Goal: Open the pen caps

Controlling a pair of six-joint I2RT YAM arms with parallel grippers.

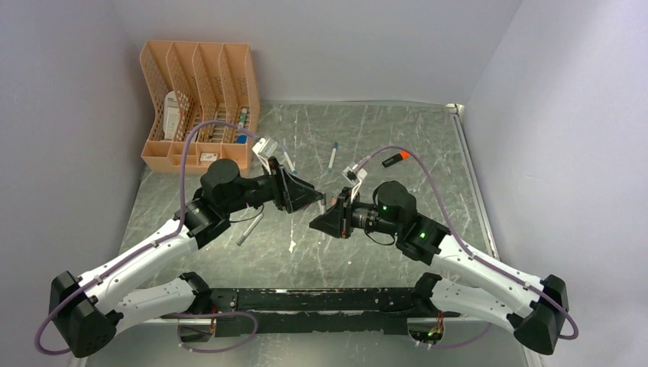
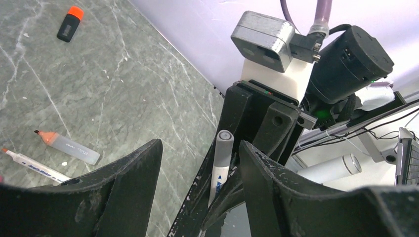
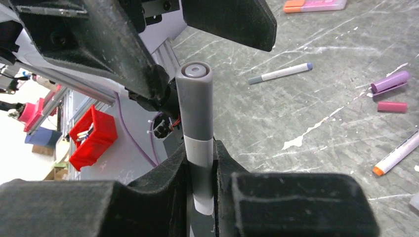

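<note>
My right gripper (image 3: 201,163) is shut on a white pen barrel and holds it above the table. The pen's grey cap (image 3: 195,98) sticks out past the fingers toward the left gripper. My left gripper (image 2: 200,158) is open, and the grey cap (image 2: 224,148) stands between its fingers, nearer the right one; I see no contact. In the top view the two grippers (image 1: 321,200) (image 1: 319,219) meet tip to tip at the table's middle. A loose purple cap (image 3: 390,81) and a pink cap (image 3: 392,106) lie on the table.
An orange file organizer (image 1: 200,103) stands at the back left. A black marker with an orange tip (image 1: 395,159) and a blue-capped pen (image 1: 333,156) lie behind the grippers. A grey pen (image 1: 249,228) lies under the left arm. An uncapped orange highlighter (image 2: 69,147) lies nearby.
</note>
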